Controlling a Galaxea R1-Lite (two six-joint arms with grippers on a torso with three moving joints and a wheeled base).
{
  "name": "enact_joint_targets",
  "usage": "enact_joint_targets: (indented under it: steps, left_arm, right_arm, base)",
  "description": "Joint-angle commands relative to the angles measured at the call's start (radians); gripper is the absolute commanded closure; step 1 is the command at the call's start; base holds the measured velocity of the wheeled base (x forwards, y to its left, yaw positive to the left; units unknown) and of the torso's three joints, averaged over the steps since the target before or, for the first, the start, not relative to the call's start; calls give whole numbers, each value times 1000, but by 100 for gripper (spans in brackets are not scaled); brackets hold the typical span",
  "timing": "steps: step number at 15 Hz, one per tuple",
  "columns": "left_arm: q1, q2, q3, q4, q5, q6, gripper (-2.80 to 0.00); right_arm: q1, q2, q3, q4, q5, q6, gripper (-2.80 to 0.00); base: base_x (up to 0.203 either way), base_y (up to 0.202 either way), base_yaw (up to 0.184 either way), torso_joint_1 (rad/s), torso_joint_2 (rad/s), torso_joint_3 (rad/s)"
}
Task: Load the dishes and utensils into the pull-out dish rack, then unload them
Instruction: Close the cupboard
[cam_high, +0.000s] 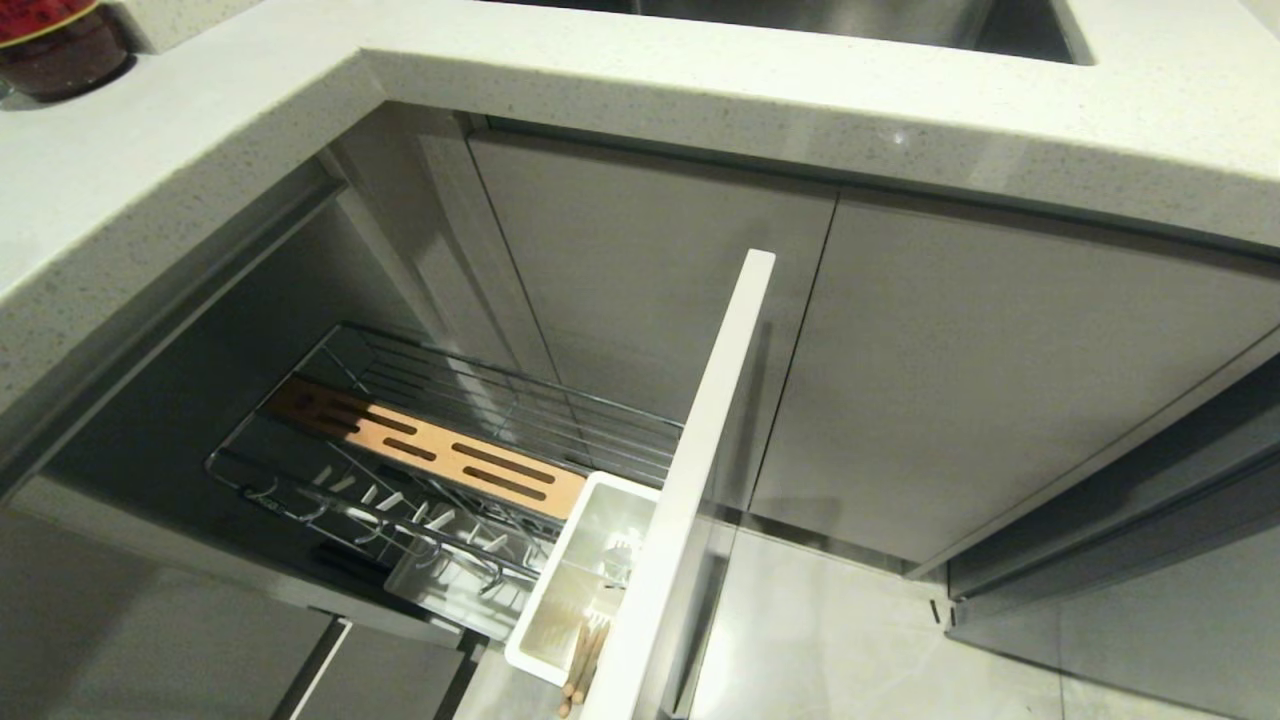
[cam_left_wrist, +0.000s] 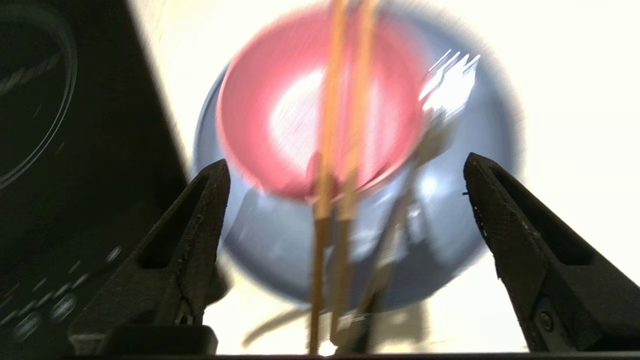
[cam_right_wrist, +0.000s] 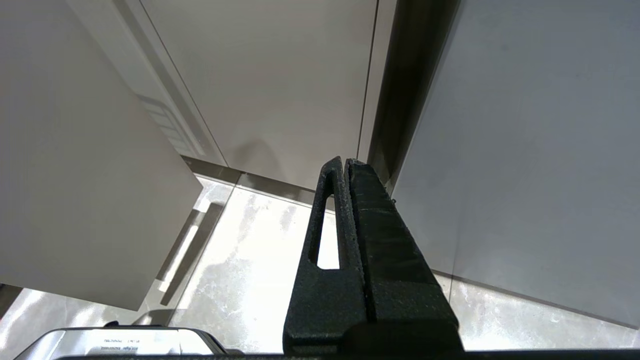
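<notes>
Between spread left jaws: chopsticks (cam_left_wrist: 330, 150) across pink bowl (cam_left_wrist: 280, 105) on blue plate (cam_left_wrist: 450, 210), untouched

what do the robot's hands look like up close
Both are matte black with a rough, grainy, printed-looking surface. The left hand has two wedge-shaped fingers that taper to blunt tips, each with a hollow recess along its side and a small screw near the base. The right hand has the same tapering black fingers, with a long slot cut through one. No cables or markings show.
</notes>
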Motion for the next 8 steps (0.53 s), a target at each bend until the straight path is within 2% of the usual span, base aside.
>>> enact_joint_targets:
  steps: [1,3,4,6,8]
  left_arm:
    - [-78,-78,7,-122,2,-34,-280]
    - [-155,-126,35,-278,1,-51,-280]
    - [-197,-148,62,-377,0,-51,0]
    - [-277,-194,115,-518,-22,-48,0]
    - [-308,-233,149,-554,-97,-49,0]
  right_arm:
    - [0,-1,26,-1,0,0,0]
    - [0,-1,26,-1,0,0,0]
    - [0,-1,26,-1,0,0,0]
    - [0,-1,26,-1,0,0,0]
    - [0,-1,26,-1,0,0,0]
  base:
    - [0,0,0,0,0,0]
    - [0,0,0,0,0,0]
    - [0,0,0,0,0,0]
    - [0,0,0,0,0,0]
    - [0,0,0,0,0,0]
